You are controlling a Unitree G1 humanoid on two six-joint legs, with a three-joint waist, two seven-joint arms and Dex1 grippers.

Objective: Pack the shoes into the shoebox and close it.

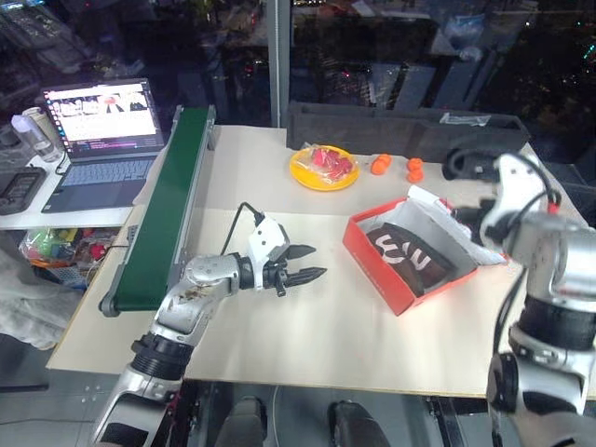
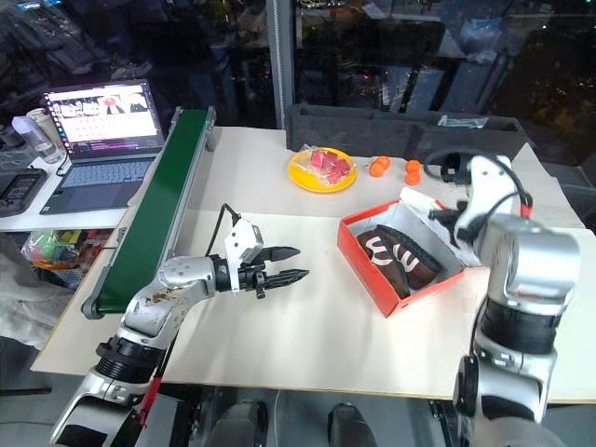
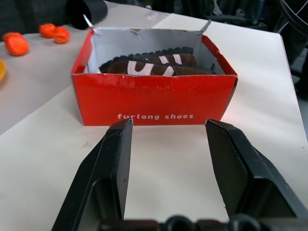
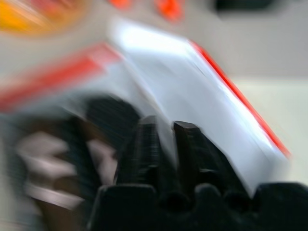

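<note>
Shoes (image 2: 399,256), dark brown with white stripes, lie side by side inside the open red shoebox (image 3: 153,101) on the table (image 1: 326,326). Left gripper (image 1: 303,264) hovers beside the shoebox, fingers spread, empty. Right gripper (image 4: 166,144) hangs over the shoebox's raised lid (image 2: 424,219), fingers clenched, grasping nothing.

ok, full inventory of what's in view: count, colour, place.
shoebox: 1, red-orange, white inside, lid open, table right of centre
shoes: 2, dark brown, white stripes, inside shoebox
plate: 1, yellow, holding pink-red items, far centre
small round objects: 4, orange, far right of plate
conveyor: 1, green belt, table's left edge
tray: 1, dark grey, far edge
laptop: 1, open, side table left
left gripper: open, empty, pointing at shoebox
right gripper: shut, by the open lid
</note>
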